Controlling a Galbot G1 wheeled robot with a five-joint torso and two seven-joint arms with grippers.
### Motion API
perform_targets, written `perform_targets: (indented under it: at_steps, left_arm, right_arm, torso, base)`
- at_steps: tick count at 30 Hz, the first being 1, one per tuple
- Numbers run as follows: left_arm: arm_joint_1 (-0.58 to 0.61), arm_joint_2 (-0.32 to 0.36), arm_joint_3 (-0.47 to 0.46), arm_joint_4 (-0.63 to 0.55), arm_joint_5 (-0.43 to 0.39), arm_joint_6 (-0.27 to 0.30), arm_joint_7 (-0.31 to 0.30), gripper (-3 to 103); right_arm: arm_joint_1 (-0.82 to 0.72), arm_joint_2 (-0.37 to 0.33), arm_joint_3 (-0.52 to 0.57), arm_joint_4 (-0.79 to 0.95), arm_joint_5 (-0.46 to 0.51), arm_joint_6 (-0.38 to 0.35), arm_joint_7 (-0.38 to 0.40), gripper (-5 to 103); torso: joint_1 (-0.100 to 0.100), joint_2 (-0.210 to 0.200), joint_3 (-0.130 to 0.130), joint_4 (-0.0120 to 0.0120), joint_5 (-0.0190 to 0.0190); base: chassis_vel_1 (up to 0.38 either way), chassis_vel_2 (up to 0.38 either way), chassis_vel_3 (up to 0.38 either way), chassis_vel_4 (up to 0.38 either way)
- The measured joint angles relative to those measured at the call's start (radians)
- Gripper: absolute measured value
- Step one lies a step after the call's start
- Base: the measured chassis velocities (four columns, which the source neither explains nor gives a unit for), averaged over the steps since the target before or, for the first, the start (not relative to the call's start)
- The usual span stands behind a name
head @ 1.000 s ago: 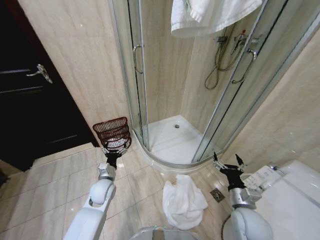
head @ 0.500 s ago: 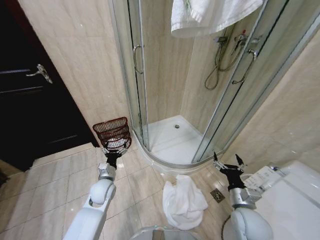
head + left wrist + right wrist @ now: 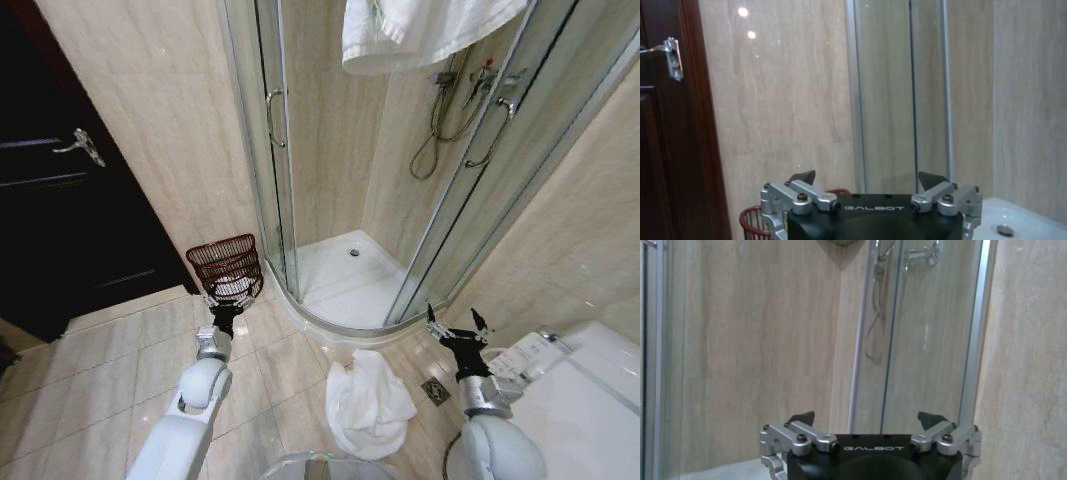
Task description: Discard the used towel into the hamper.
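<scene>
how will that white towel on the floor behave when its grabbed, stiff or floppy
Probably floppy: the towel lies crumpled in soft folds on the floor tiles, so a pinch would likely lift one fold while the rest hangs and drags. It looks bulky, so it may be fairly heavy for cloth, more so if damp, which cannot be told. Unlikely to slip or roll.

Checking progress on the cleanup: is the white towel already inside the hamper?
No, the white towel lies crumpled on the floor tiles near the shower base, apart from the hamper, which stands by the wall.

The right end effector point(image 3: 867, 419), fingers spread and empty, faces the glass shower enclosure point(image 3: 920, 340).
</scene>
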Motion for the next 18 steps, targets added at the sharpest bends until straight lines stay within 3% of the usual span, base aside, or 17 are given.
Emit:
perform_targets:
  at_steps: [18]
  left_arm:
    - [0.000, 0.000, 0.000, 0.000, 0.000, 0.000, 0.000, 100]
  right_arm:
    - [0.000, 0.000, 0.000, 0.000, 0.000, 0.000, 0.000, 100]
  torso:
    - [0.000, 0.000, 0.000, -0.0001, 0.0000]
  base:
    - [0.000, 0.000, 0.000, 0.000]
